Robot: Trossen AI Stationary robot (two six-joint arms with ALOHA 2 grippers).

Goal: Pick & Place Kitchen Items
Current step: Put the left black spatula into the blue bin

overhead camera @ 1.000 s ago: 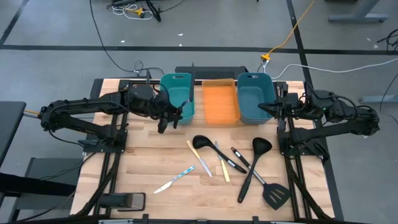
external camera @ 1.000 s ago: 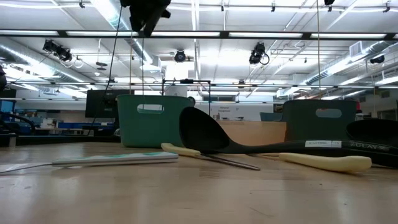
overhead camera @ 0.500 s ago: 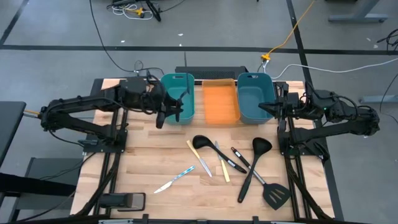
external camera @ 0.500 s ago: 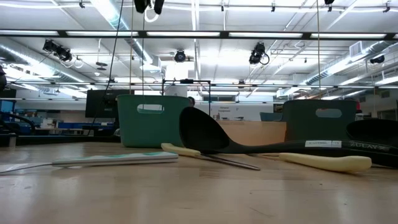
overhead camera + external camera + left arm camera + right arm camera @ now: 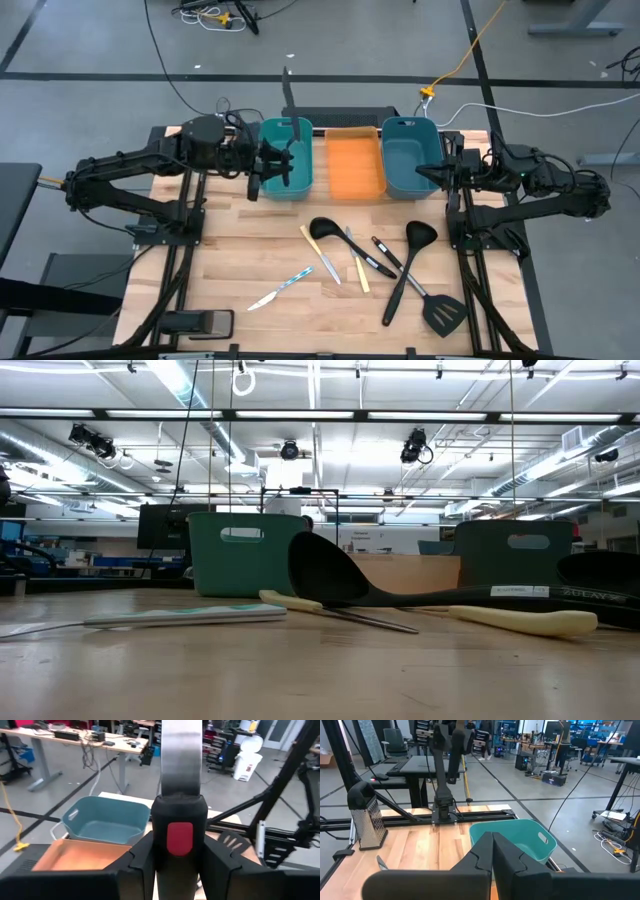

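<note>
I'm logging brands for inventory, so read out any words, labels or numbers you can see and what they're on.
Black plastic utensil handles: white print in two patches, too small to read.
Black-handled metal utensil with a red patch: no text on it.
Teal plastic bins: no text visible.
Nothing else is legible.

Along table's rear edge, left to right: bin [image 5: 286, 155], tray [image 5: 354, 166], second bin [image 5: 408, 158]. In front, mid-table: ladle [image 5: 322, 231], knives [image 5: 358, 258], spoon [image 5: 408, 262], spatula [image 5: 438, 310] (nearest front-right). Further left, apart: one knife [image 5: 281, 289] alone.
</note>
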